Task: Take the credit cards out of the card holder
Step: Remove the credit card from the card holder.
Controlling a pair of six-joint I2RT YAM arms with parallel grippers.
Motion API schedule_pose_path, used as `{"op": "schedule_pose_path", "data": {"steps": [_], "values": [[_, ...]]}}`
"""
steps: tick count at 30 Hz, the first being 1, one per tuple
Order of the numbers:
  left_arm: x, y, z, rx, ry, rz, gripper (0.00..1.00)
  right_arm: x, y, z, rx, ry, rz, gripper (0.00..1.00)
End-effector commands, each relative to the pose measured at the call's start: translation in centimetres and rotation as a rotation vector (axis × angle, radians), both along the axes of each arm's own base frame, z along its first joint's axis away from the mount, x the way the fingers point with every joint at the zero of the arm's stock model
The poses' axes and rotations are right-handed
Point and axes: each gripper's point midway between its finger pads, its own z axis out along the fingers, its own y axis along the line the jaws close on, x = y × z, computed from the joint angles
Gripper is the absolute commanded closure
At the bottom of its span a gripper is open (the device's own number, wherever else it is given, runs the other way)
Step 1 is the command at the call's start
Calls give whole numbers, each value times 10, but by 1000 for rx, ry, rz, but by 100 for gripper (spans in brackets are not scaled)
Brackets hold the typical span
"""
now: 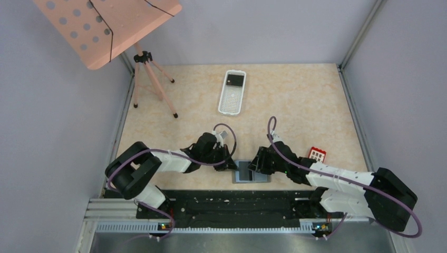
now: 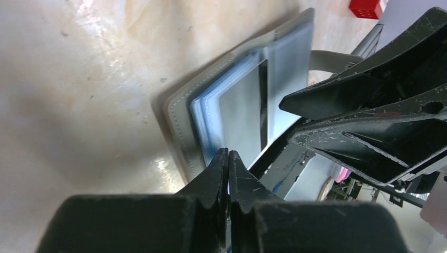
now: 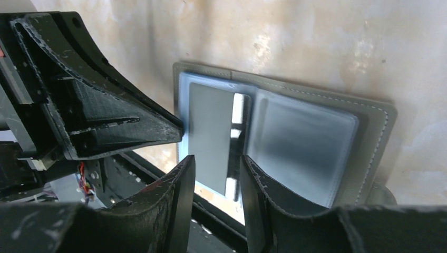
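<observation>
Black, scuffed fingers of the right hand [image 3: 216, 174] stand apart, straddling the near end of a grey card [image 3: 211, 126]. The card's long axis runs straight away from them inside the open card holder [image 3: 371, 124]. The left hand [image 2: 227, 158], clenched on nothing visible, sits at the holder's opposite edge. A red and white object lies on the bench [image 1: 295, 105], right of the holder.

A pale marbled worktop [image 1: 295, 100] carries a white perforated basket [image 1: 230, 103] toward its far edge, with a dark object [image 1: 235, 80] lying in its far end. At far left, a tripod [image 1: 150, 79] holds a tilted pink perforated board [image 1: 105, 26].
</observation>
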Motion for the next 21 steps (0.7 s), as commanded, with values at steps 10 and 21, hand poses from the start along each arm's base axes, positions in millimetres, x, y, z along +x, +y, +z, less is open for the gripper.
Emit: {"op": "schedule_pose_path", "data": {"steps": [10, 21], "values": [[-5, 6, -23, 21, -1, -3, 97, 1, 2, -14, 40, 8, 2, 63], [-6, 9, -28, 44, 1, -4, 97, 3, 0, -20, 47, 10, 3, 64]]}}
